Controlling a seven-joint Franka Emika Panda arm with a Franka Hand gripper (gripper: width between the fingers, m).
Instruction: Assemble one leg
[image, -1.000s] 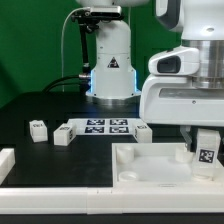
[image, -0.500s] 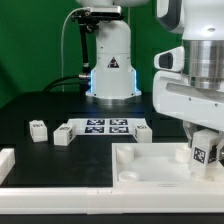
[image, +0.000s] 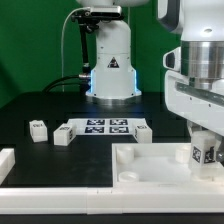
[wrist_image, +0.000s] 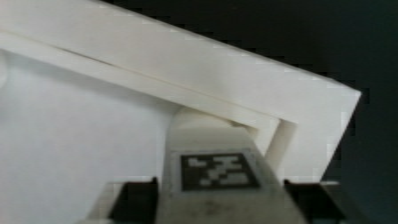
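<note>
You've got the leg (image: 206, 155) pinched in the gripper (image: 204, 146), out around 4 o'clock in the exterior view. The wrist view backs that up: both fingers (wrist_image: 130, 203) are clamped on the sides of the leg (wrist_image: 217, 165), with its marker tag facing the camera and looking pretty much upright.

So I'd call the pick-up and carry parts done. The leg is right at a corner of the big white panel (image: 150, 170), and the wrist view shows the panel's (wrist_image: 89, 140) raised rim wrapping around it. The foot of the leg looks like it's touching or just above the panel, but you can't tell from either view whether it's actually in a socket, because the leg itself hides that spot.

What's left, by my guess, is the actual joining. Get the leg seated in the corner, fix it (push or twist, whatever it takes), then let go and back off. That's over halfway, but the fiddly bit is yet to come.

The rest of the table isn't in play. Two loose posts (image: 63, 135) sit around 9 o'clock, a third just right of centre, nearer the gripper, and the marker board (image: 108, 126) lies flat near the centre in front of the robot base (image: 110, 65).
</note>
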